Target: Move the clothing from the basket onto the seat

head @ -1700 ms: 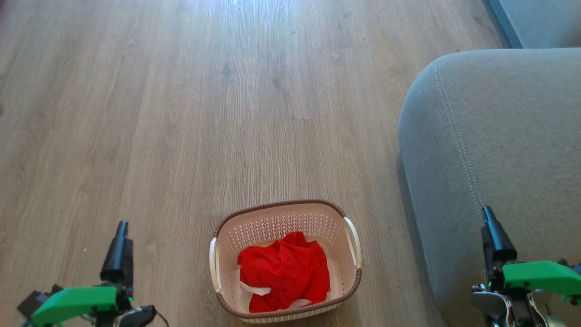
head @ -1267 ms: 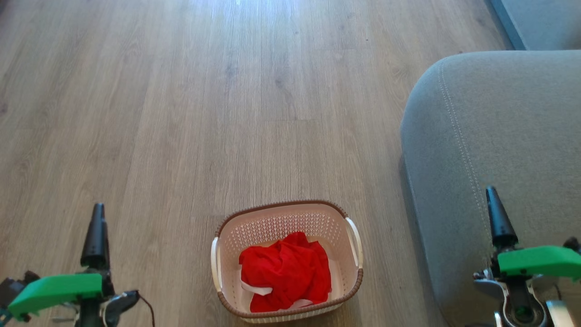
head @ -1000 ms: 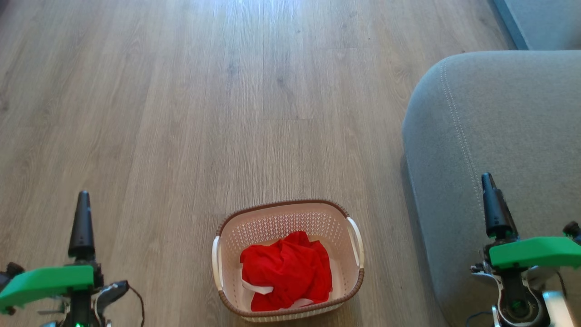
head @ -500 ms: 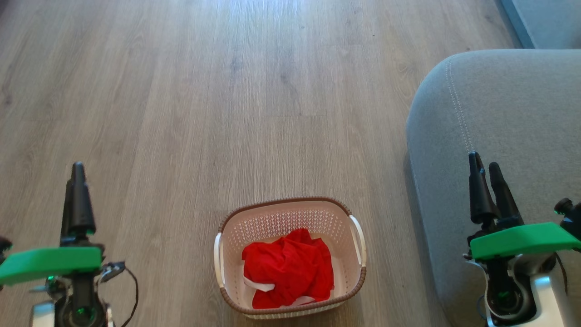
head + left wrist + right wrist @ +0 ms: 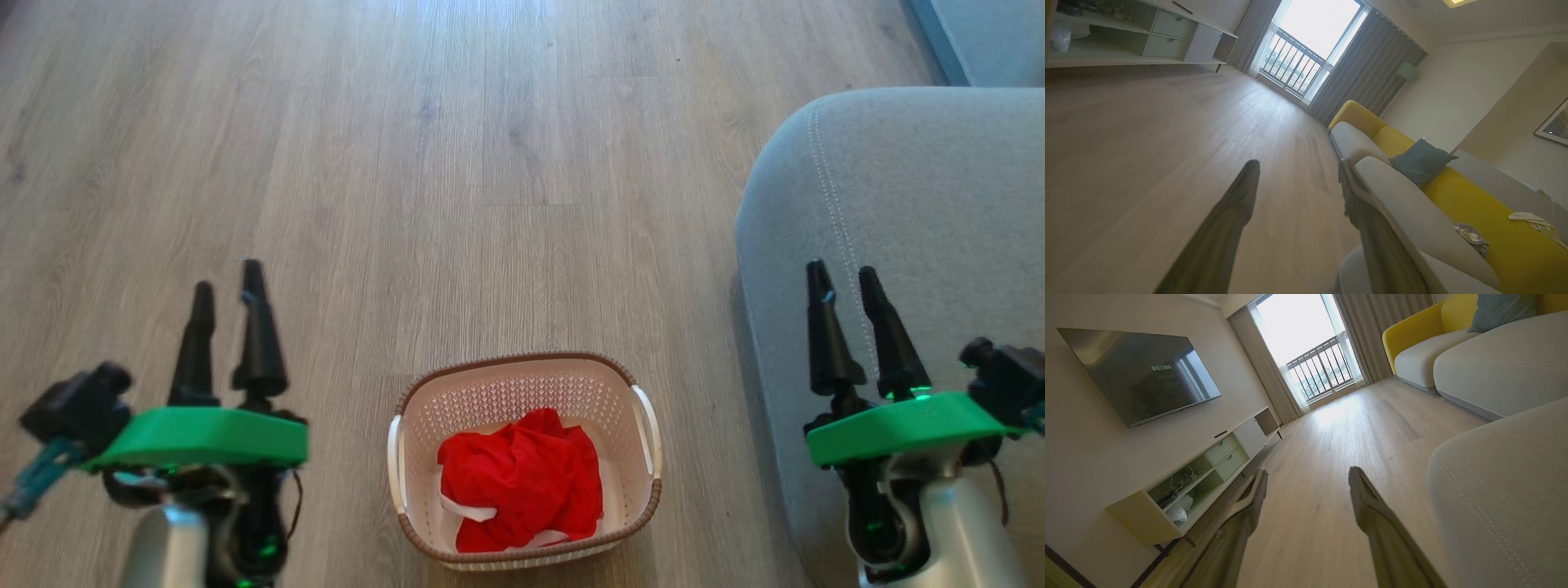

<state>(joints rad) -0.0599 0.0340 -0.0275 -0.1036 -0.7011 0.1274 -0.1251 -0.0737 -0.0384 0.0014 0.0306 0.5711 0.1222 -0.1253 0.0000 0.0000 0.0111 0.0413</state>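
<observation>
Both my jaws are wide open and empty. The red clothing (image 5: 522,482) could snag and tip the basket (image 5: 522,384).

Bright red clothing (image 5: 522,478), edged with strips of white trim, is seen crumpled in a single heap inside the basket (image 5: 522,390). It is bunched toward the 6 o'clock side, and the perforated wall at 12 o'clock is left uncovered. The cream-white basket, rimmed in brown braid and fitted with white handles at 3 and 9 o'clock, is stood upright on the wooden floor (image 5: 490,163), at 6 o'clock in the head view. The seat (image 5: 922,204), a large grey upholstered cushion with a rounded corner and a pale stitched seam, is found at the basket's 2 o'clock, near it but apart.
</observation>
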